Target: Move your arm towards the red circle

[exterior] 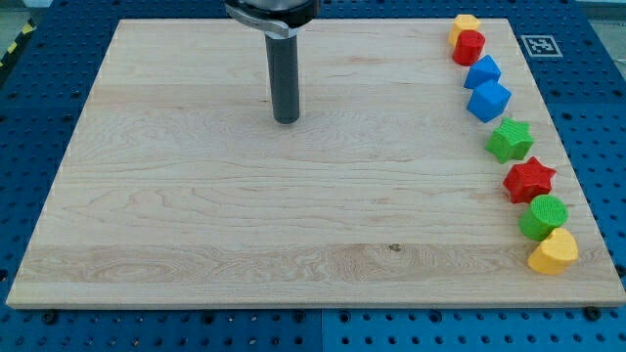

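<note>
The red circle (pixel 469 47) sits near the view's top right corner of the wooden board (pixel 196 215), just below a yellow block (pixel 466 23). My tip (pixel 287 120) rests on the board in the upper middle, far to the left of the red circle and touching no block. The rod rises straight up from it to the view's top edge.
A column of blocks runs down the board's right edge: two blue blocks (pixel 482 71) (pixel 488 101), a green star (pixel 510 140), a red star (pixel 529 179), a green circle (pixel 544 216) and a yellow heart (pixel 554 252). A blue perforated table surrounds the board.
</note>
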`<state>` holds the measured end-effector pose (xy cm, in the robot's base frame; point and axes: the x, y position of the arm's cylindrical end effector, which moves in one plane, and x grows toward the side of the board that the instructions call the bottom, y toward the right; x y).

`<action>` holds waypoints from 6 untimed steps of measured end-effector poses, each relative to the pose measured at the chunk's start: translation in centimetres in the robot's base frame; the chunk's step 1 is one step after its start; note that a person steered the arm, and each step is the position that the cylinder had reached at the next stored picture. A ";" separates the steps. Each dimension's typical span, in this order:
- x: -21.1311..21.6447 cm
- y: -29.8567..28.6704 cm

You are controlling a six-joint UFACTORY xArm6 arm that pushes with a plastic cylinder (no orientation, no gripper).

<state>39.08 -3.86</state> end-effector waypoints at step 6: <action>-14.3 2.8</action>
<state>24.81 -1.01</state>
